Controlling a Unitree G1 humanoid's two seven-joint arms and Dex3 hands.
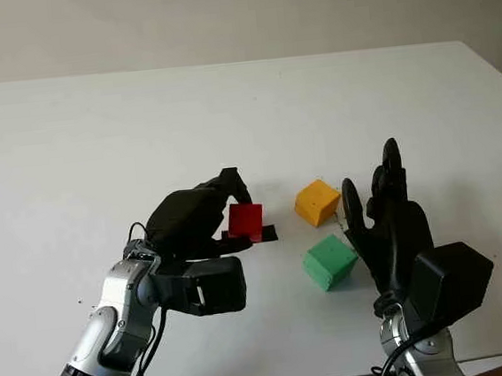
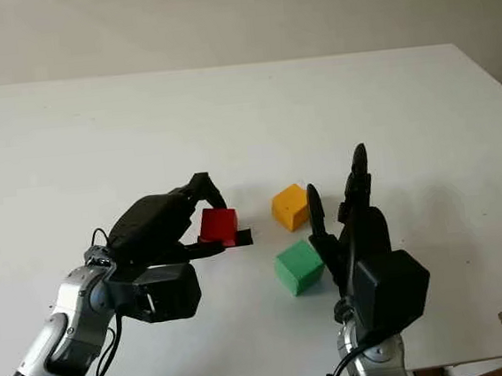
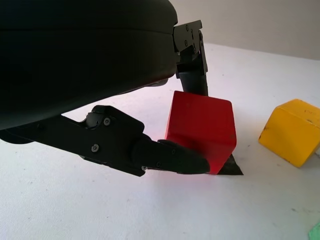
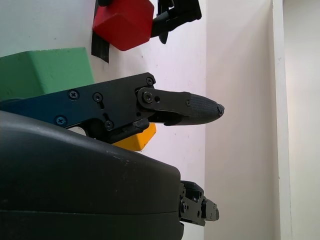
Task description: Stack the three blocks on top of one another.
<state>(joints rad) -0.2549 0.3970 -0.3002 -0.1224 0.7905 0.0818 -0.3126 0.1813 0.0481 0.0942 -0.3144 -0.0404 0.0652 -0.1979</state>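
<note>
A: What do we have on the white table (image 1: 94, 132)?

B: We count three blocks, one of each colour. The red block (image 1: 245, 220) sits over a small strip of black tape (image 1: 267, 233), the yellow block (image 1: 316, 202) lies just to its right, and the green block (image 1: 330, 262) is nearer us, below the yellow one. None is stacked yet.

A: And the hands?

B: Our left hand (image 1: 203, 221) is clamped on the red block, one finger behind it and one in front, low against its near face. Our right hand (image 1: 389, 219) is open, held level with its fingers pointing forward just right of the green and yellow blocks, holding nothing.

A: Anything in the way?

B: The yellow block lies close beside the red one, apart from it.
</note>
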